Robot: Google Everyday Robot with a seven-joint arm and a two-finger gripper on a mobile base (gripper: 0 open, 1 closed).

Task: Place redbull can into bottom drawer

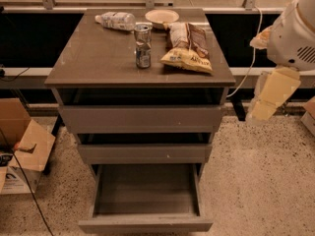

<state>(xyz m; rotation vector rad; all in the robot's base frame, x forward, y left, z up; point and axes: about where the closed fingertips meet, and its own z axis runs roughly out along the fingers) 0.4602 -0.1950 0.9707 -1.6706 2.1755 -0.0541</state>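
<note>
Silver-blue redbull can (142,45) stands upright, long axis vertical, on bench (88,65) beside chip bag (187,48); bottom drawer (145,225) pulled out; claw (263,107) far right, well apart, spread fully open.

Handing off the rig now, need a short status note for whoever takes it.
Pincer: hangs right of the cabinet, higher than its top, touching nothing.
Can: upright on the cabinet top, just left of the chip bag.
Bottom drawer: open, nothing in it.
Done: drawer open.
Left: grasp the can and set it in the bottom drawer.
</note>
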